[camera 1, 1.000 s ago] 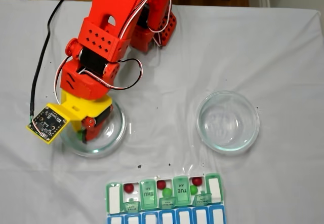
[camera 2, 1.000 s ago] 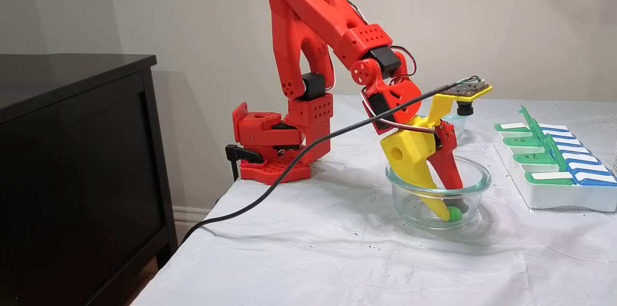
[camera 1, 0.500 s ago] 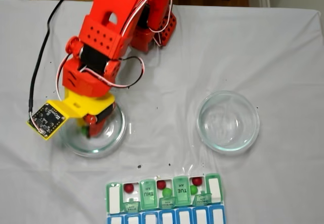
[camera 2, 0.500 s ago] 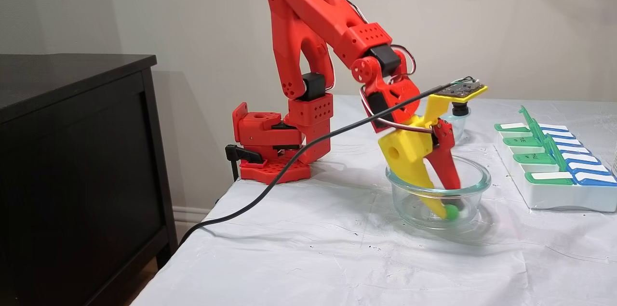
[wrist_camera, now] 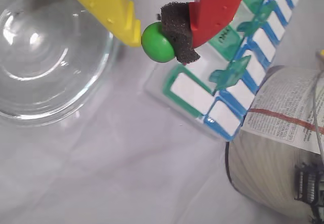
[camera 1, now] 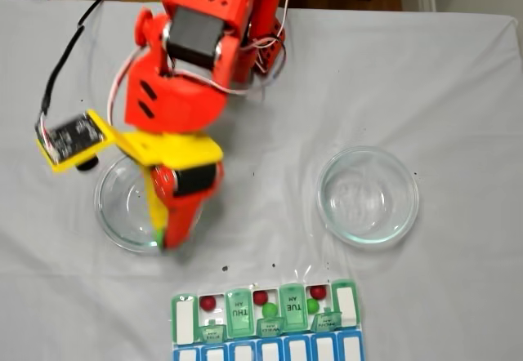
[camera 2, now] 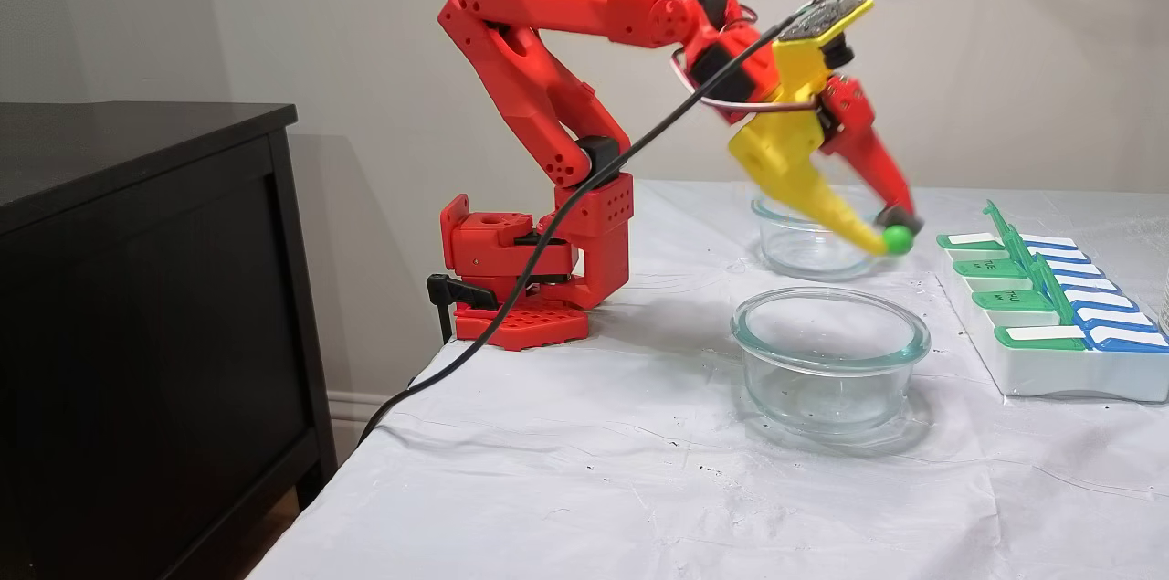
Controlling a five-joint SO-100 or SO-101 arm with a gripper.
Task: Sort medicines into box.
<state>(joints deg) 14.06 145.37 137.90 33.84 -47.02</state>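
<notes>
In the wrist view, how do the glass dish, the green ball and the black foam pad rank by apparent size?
1. glass dish, by far the largest.
2. and 3. green ball and black foam pad look alike; unranked. The gripper holds the ball close to the camera.

Beige wall [camera 2: 959,41] – black cabinet [camera 2: 137,288] beside the white-clothed table [camera 2: 639,489].

One fixed view looks straight down on the table [camera 1: 458,91], another looks level from the side, farther back, and the wrist view looks down close; all three share a glass dish [camera 1: 122,214] [wrist_camera: 45,57] [camera 2: 829,361] and the pill box [camera 1: 265,320] [wrist_camera: 238,82] [camera 2: 1050,315].
</notes>
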